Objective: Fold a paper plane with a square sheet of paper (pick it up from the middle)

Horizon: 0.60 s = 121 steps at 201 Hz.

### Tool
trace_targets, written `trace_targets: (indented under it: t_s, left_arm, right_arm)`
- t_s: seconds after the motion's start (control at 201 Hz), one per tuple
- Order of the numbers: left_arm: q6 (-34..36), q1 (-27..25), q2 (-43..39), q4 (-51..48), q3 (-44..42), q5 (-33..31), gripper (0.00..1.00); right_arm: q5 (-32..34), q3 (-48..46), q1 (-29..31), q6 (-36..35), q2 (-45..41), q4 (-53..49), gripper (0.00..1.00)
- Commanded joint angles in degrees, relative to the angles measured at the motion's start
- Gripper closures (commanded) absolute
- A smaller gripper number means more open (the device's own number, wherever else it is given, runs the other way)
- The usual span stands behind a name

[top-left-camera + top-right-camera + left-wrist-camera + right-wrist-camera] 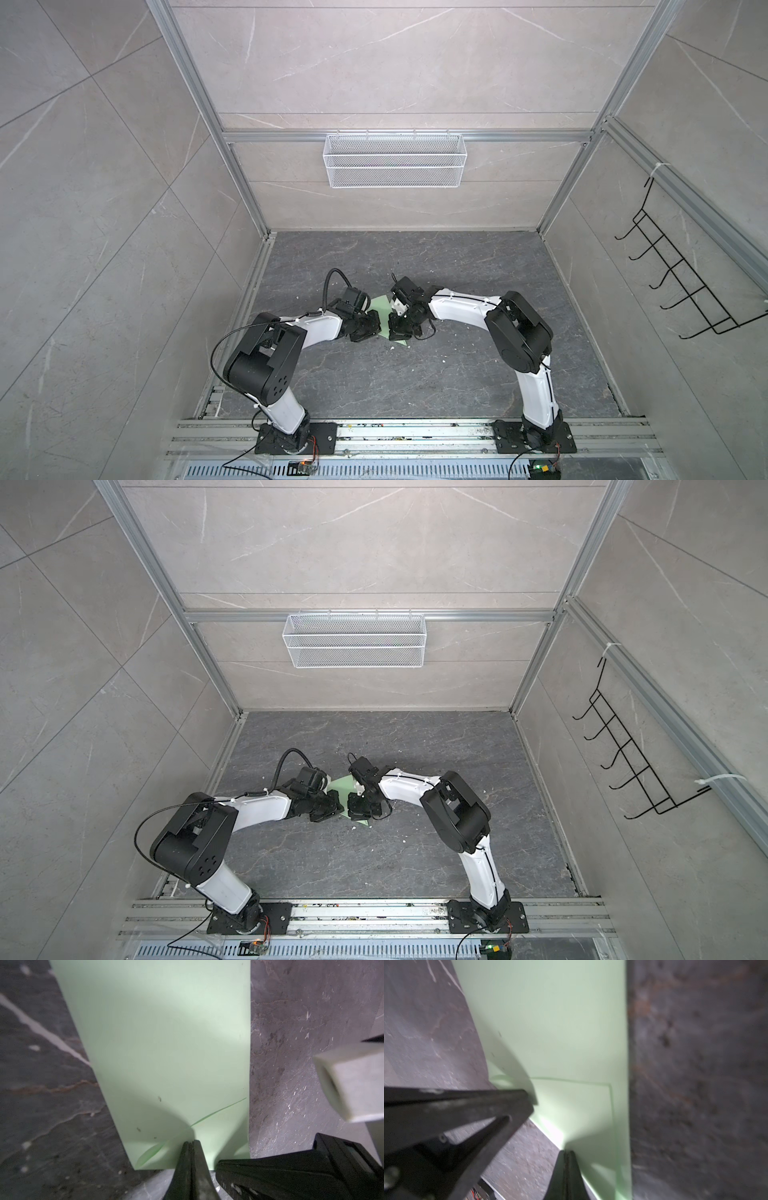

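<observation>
Pale green sheet of paper [166,1043] sits folded between both arms. The left tool [190,1145] pinches its edge. The right tool [566,1154] pinches it too.

Thin pale green paper sheet [381,305] was mostly hidden under black left claw [374,330] and black right claw [392,330] in both top views; folds too small to tell. Wrist views cut off its far end; dark marbled desk [695,1084] blurred beside it.

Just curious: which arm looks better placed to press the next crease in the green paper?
Likely left: the left tool, shut, rests on the paper with a long stretch ahead; the right tool sits at its edge.
</observation>
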Motion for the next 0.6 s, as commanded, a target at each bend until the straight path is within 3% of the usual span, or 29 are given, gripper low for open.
trace_targets:
  t_s: [0.0, 0.538, 0.597]
  left_arm:
    - [0.84, 0.14, 2.47, -7.37, -0.67, -5.98, 1.00]
    - [2.92, 0.17, 1.87, -8.09, 1.50, -4.56, 1.00]
    - [3.68, 0.22, 1.28, -8.45, 3.31, -3.35, 1.00]
  right_arm:
    - [2.61, -4.19, -0.63, -0.42, -1.07, -6.18, 1.00]
    - [5.44, -14.11, -4.55, -1.67, -10.42, -4.99, 1.00]
    - [5.89, -14.03, -4.56, -3.29, -12.69, -3.47, 0.96]
